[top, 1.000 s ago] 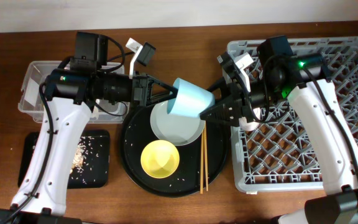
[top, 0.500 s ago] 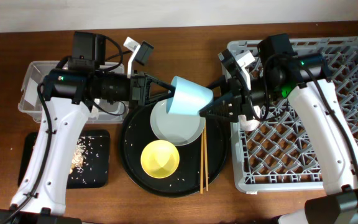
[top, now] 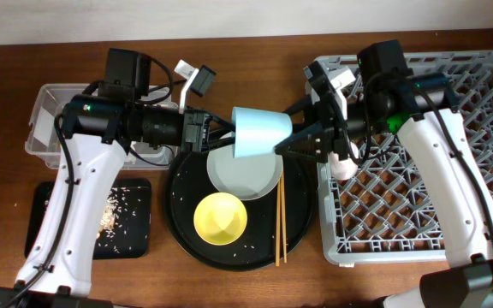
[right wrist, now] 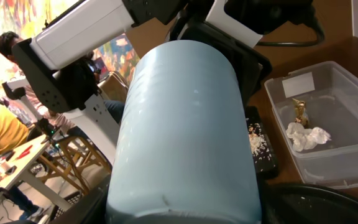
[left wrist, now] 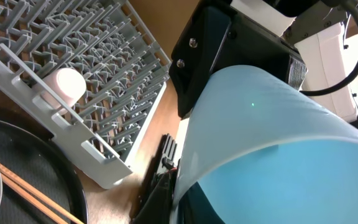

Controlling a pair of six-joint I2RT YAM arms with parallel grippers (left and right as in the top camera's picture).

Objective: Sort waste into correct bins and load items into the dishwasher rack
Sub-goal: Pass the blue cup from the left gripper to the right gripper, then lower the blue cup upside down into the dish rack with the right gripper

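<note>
Holding blue cup (top: 259, 133) aloft over plate (top: 245, 178), right gripper clamping it; left gripper nearly shut, at most pinching the rim; risking a drop if letting go early.

Nothing legible on the clear box (right wrist: 353, 106) label (right wrist: 298, 83).

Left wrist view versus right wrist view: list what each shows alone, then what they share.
Only the left wrist: the dishwasher rack with the small pink cup in it, the chopsticks and the rim of the round black tray. Only the right wrist: the clear box holding the white tissue and gold wrapper, and the shallow black tray with rice. Both: the blue cup, close up.
</note>
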